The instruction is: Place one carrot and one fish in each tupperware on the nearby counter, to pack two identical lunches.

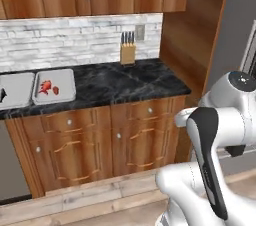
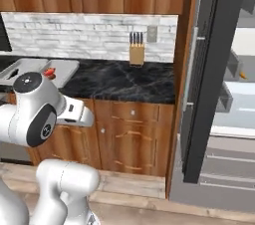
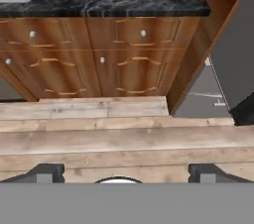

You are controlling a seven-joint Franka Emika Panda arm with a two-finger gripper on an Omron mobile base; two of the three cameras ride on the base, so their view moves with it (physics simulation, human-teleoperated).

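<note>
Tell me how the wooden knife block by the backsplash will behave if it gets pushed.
The wooden knife block stands taller than wide on the glossy black marble counter, so a high push would likely tip it. A low push would probably slide it. The dark knife handles sit loosely upright and might rattle.

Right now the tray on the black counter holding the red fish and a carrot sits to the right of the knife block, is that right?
Not quite. The tray with the red fish and carrot sits to the left of the knife block, not the right, on the black counter. The left base view shows it.
</note>
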